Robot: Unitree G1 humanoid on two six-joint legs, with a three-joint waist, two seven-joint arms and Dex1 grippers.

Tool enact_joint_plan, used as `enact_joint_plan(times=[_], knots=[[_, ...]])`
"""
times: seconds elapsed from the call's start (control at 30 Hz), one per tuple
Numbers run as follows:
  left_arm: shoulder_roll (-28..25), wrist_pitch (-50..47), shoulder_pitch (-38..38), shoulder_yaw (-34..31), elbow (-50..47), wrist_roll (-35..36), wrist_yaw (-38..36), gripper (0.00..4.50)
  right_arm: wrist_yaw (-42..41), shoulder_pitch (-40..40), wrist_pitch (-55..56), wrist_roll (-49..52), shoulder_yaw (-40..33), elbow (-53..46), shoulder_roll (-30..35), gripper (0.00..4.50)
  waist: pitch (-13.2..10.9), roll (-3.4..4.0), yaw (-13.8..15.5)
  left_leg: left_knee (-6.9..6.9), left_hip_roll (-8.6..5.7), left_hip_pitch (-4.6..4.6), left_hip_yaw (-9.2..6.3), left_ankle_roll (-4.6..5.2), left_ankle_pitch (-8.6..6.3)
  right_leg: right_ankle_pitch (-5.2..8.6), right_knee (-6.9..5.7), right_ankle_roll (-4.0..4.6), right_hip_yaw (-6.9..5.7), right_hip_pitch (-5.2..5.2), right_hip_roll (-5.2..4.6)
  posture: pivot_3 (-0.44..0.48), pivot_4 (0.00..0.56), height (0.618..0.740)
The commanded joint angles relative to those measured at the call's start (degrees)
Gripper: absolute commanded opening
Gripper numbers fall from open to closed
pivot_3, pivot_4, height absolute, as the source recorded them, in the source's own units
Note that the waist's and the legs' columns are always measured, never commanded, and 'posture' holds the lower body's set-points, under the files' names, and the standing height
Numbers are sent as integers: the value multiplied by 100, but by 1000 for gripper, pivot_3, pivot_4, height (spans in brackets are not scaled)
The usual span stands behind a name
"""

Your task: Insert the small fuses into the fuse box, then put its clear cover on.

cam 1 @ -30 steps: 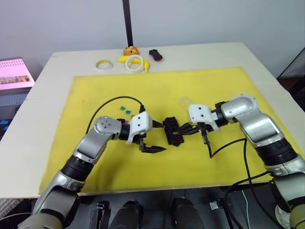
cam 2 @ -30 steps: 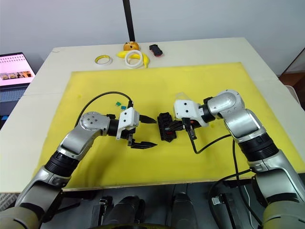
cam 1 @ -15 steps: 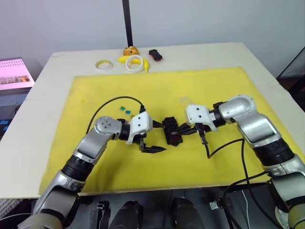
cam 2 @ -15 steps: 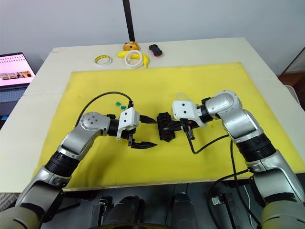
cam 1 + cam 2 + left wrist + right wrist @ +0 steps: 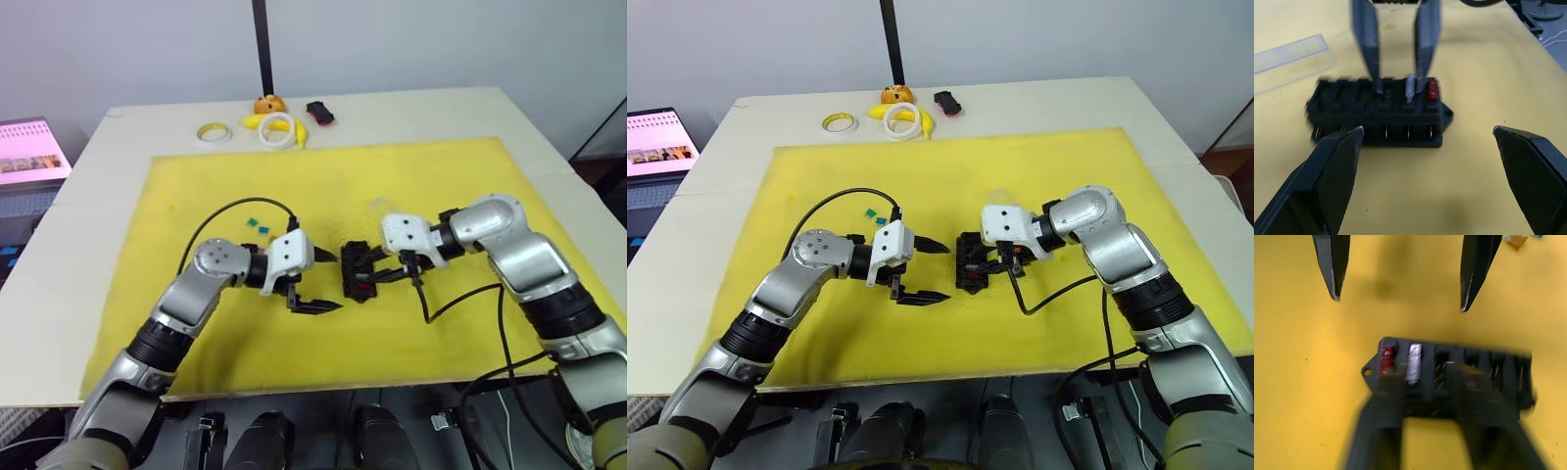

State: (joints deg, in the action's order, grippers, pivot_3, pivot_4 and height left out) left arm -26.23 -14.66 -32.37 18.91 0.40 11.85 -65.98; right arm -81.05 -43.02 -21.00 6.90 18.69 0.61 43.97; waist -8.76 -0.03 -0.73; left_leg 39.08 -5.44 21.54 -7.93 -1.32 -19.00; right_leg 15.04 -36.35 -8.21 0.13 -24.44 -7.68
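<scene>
Fuse box (image 5: 357, 271) lies mid-mat between my grippers, long axis across them; right gripper (image 5: 377, 274) touches it, fingers parted; left gripper (image 5: 328, 279) gapes empty, just beside.

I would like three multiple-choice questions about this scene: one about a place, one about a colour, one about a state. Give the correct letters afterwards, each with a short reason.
1. Where does the clear cover lie?
A. on the yellow mat, beside the fuse box
B. on top of the fuse box
C. next to the laptop

2. What colour is the fuse in the box's end slot?
A. teal
B. red
C. orange

3. How are the left gripper's fingers?
A. shut on a fuse
B. shut on the cover
C. open

Answers: 1 A, the cover rests flat on the mat behind the box. 2 B, the left wrist view shows it red. 3 C, the fingers stand wide apart, holding nothing.
</scene>
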Motion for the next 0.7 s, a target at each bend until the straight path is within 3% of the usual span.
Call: enact_joint_plan(times=[0.03,0.2,0.33,0.43,0.57,0.7], knots=[[-17,52,-134,-116,-28,30,-15,4500,-150,-357,-320,475,-482,-313,99,2846,0,0,1,0,0,0,0,0,0,0,0,0,0,0,0,0,150,740],[12,92,-138,-90,-24,52,-51,4500,-37,19,-284,594,-678,-452,207,2846,0,0,24,1,-2,0,-5,0,0,0,1,0,-2,3,-2,0,150,740],[45,67,-124,-91,-58,105,-85,4500,525,491,-511,850,-1089,-738,16,2846,0,0,10,2,-3,1,-4,0,0,0,-1,0,-3,2,-3,0,150,740],[65,73,-125,-105,-45,119,-104,4500,922,1058,-812,1263,-1470,-1181,-167,1968,0,0,9,0,0,1,-4,0,0,0,-4,0,-3,0,-2,0,150,740],[80,119,-147,-109,20,114,-154,4500,1392,1632,-922,1466,-1674,-1574,-357,28,0,0,13,3,-2,1,-4,0,0,0,-5,0,-3,0,-3,0,150,740],[116,144,-204,-91,86,94,-194,4500,1791,2010,-910,1464,-1650,-1751,-500,28,0,0,19,4,-2,0,-5,0,0,0,-6,0,-3,2,-2,0,150,740]])
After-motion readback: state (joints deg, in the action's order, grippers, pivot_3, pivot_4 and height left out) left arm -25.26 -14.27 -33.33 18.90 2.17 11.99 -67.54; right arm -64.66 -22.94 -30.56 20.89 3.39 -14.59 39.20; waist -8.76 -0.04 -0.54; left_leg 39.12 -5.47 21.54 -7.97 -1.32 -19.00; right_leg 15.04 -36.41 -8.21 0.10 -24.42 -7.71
